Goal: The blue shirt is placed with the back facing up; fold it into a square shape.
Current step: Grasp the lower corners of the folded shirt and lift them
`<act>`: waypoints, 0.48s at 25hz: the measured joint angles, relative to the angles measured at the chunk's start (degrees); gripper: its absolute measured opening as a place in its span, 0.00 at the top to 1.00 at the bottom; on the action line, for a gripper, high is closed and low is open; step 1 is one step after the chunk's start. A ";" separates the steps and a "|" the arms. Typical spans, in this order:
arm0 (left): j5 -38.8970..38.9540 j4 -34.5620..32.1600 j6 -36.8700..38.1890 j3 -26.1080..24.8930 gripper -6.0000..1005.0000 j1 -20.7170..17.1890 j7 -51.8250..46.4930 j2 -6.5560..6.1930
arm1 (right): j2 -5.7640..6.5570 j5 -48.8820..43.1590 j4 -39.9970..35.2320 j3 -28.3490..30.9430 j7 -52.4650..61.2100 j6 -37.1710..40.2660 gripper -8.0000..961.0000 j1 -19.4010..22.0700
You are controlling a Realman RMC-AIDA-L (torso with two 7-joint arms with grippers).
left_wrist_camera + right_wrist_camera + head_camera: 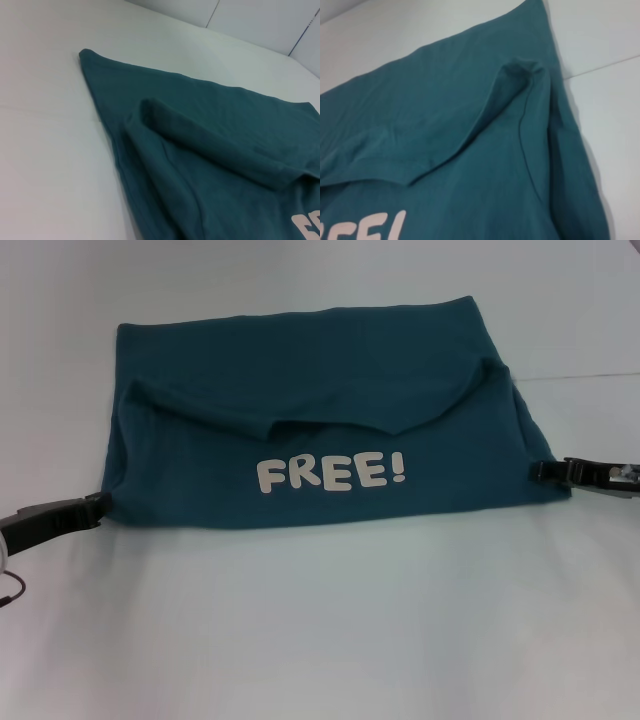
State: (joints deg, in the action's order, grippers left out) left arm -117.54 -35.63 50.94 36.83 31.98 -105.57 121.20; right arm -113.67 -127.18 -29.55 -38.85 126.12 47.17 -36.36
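The blue shirt point(320, 370) lies on the white table, folded into a wide band. Its folded-over layer faces up and carries white lettering "FREE!" point(330, 473) near the front edge. My left gripper point(98, 508) is at the shirt's front left corner, its tip touching the cloth. At the front right corner, my right gripper point(540, 470) has its tip against the fabric edge. The left wrist view shows the shirt point(225, 125) with a tucked sleeve fold, and the right wrist view shows the shirt point(445, 100) with its other sleeve fold. Neither wrist view shows a gripper.
The white table point(320, 630) spreads out around the shirt, with bare surface in front of it and to both sides. A thin seam line point(580, 375) runs across the table at the back right.
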 joint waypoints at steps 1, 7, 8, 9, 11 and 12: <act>-0.02 0.01 -0.02 0.00 0.96 0.00 0.01 0.00 | 0.01 0.00 0.32 -0.38 0.03 -0.53 0.53 -0.12; -0.06 0.04 -0.06 0.00 0.96 0.01 0.02 0.04 | -0.08 0.00 1.61 -1.28 -0.02 -1.89 0.46 -0.54; -0.06 0.04 -0.06 0.00 0.96 0.01 0.02 0.05 | -0.14 0.00 1.62 -1.29 -0.02 -1.85 0.46 -0.59; -0.06 0.04 -0.06 0.00 0.96 0.01 0.02 0.05 | -0.18 0.00 1.62 -1.30 -0.02 -1.80 0.46 -0.64; -0.06 0.04 -0.06 0.00 0.96 0.01 0.02 0.06 | -0.23 0.00 1.62 -1.37 0.00 -1.36 0.47 -0.69; -0.06 0.04 -0.06 0.00 0.96 0.01 0.02 0.07 | -0.26 0.01 1.62 -1.41 0.01 -1.10 0.48 -0.69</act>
State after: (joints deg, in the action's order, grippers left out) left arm -117.60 -35.59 50.89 36.82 31.99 -105.55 121.27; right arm -113.93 -127.17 -27.93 -40.27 126.13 46.07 -37.06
